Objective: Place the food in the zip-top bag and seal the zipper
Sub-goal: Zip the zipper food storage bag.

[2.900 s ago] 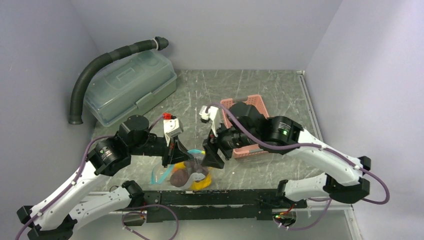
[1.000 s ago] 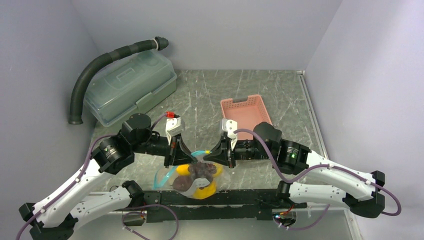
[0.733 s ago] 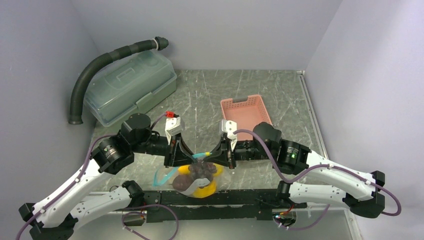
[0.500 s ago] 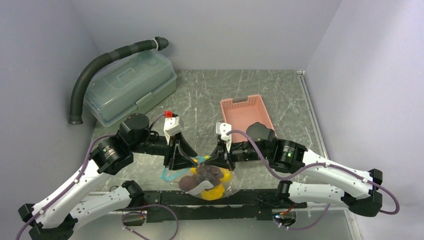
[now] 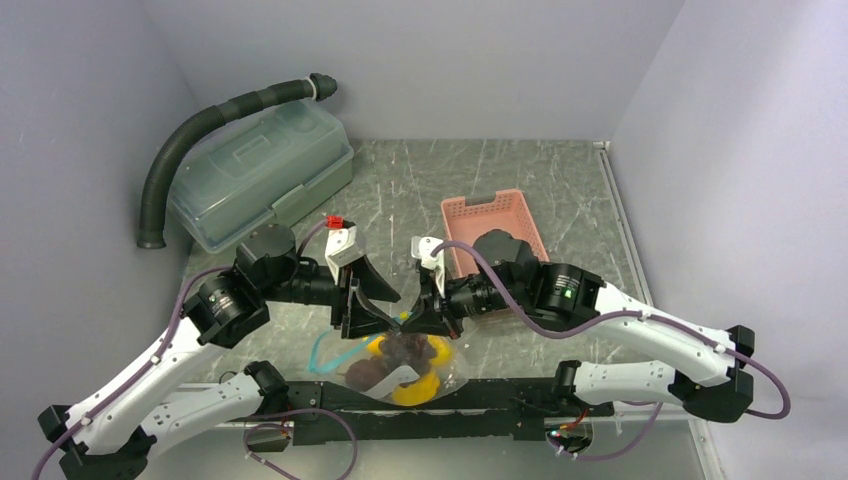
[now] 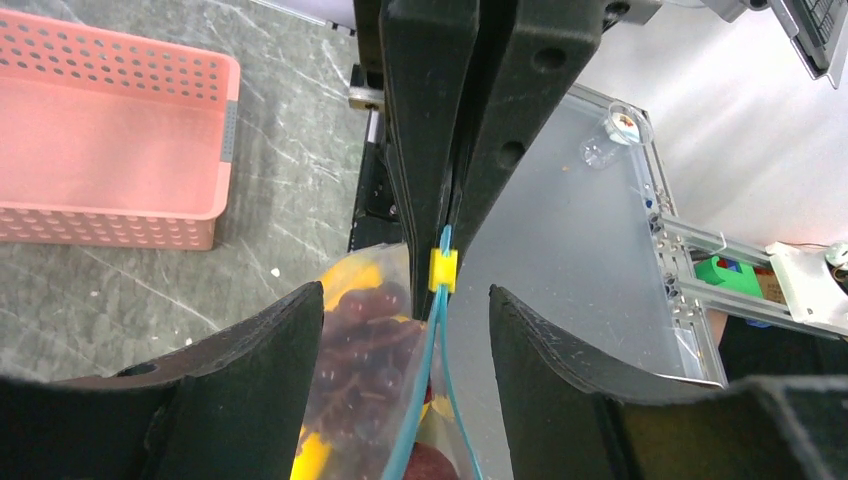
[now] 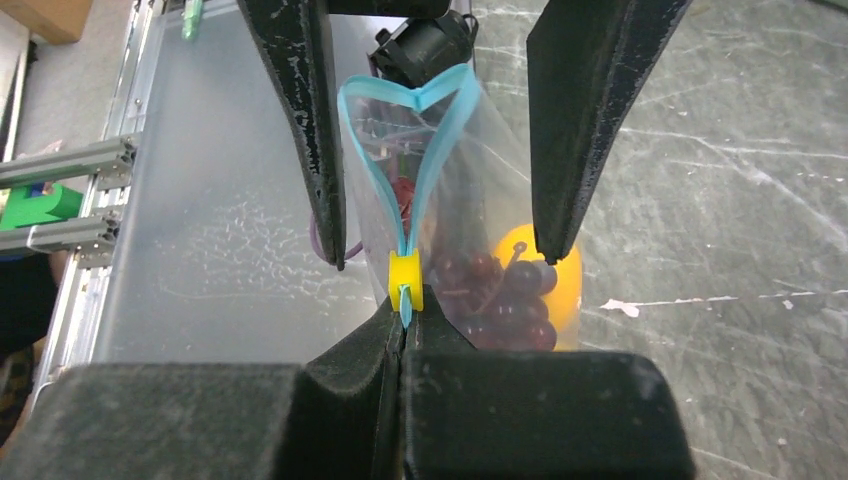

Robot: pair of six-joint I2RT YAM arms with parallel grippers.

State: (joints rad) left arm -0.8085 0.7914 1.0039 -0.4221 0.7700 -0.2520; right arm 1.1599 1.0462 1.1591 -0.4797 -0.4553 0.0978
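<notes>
Bright, even, soft light, seemingly from overhead; shadows under the arms (image 5: 640,325) are faint. Wrist views go soft at the near edge, and the bag (image 7: 480,170) carries mild glare.

Left wrist view crops the zip-top bag (image 6: 352,385) below.

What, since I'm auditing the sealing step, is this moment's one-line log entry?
phase: sealing; left gripper: open, straddling zip-top bag; right gripper: shut on zipper at yellow slider; food: inside bag; mouth: partly open

Left end effector (image 6: 405,300) spread; right end effector (image 7: 402,335) clamped (tips facing).
</notes>
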